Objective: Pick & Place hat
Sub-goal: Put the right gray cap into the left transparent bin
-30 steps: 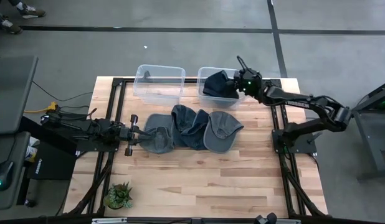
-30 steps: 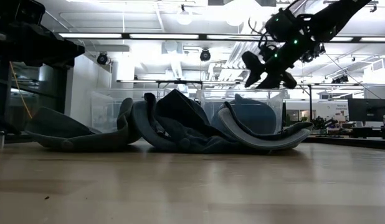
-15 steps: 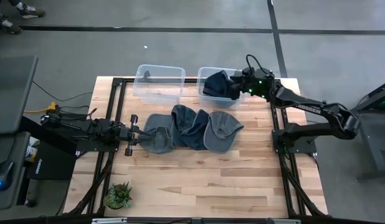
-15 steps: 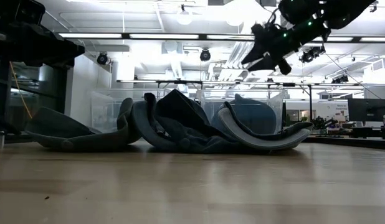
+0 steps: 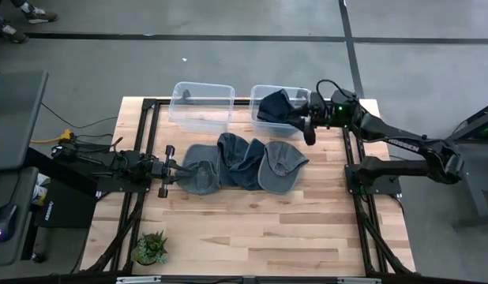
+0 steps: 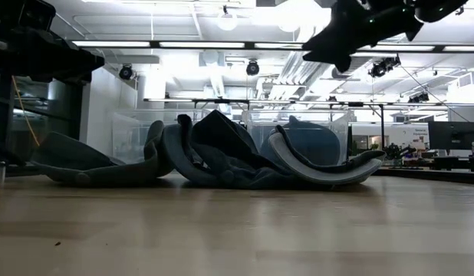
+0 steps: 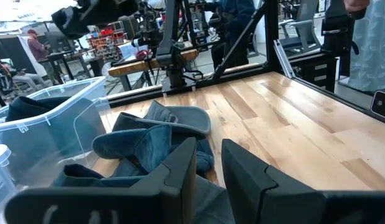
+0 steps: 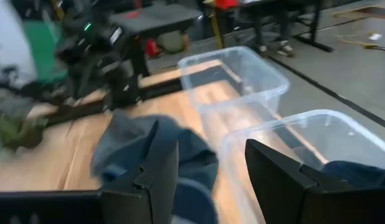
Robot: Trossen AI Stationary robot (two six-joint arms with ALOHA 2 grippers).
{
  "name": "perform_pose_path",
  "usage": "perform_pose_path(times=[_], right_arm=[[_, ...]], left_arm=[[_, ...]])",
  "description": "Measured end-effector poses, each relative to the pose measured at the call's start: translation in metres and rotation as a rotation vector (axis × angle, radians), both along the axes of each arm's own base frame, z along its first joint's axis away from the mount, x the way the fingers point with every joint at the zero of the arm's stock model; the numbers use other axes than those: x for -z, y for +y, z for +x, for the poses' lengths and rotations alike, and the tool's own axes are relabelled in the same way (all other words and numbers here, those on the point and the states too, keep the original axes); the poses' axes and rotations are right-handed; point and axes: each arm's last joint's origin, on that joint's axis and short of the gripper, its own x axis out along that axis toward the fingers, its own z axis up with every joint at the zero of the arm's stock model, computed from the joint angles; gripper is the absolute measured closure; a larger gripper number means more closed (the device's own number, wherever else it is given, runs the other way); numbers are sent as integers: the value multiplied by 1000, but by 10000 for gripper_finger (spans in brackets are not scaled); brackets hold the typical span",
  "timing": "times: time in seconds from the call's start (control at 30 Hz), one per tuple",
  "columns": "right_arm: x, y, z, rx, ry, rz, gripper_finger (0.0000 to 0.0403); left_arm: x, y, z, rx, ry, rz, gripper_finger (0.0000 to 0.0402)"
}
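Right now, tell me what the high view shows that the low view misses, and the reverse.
Only the high view shows the small potted plant on the table's near left corner and a dark hat lying in the right clear bin. Only the low view shows the ceiling lights and workshop behind the table. Both show the hat pile, the two clear bins and the right end effector, open and empty by the right bin.
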Motion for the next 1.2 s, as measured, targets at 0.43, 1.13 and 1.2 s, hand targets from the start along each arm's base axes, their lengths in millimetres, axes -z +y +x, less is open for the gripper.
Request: perform_pose_path(times=[0.43, 1.13, 1.2], right_arm=[[22, 37, -8, -220, 312, -102, 222], [52, 76, -24, -332, 790, -229, 222], [52, 79, -23, -339, 804, -276, 222]], left_arm=[[0, 0, 0, 0, 0, 0, 328], [0, 0, 0, 0, 0, 0, 328], [0, 0, 0, 0, 0, 0, 328]])
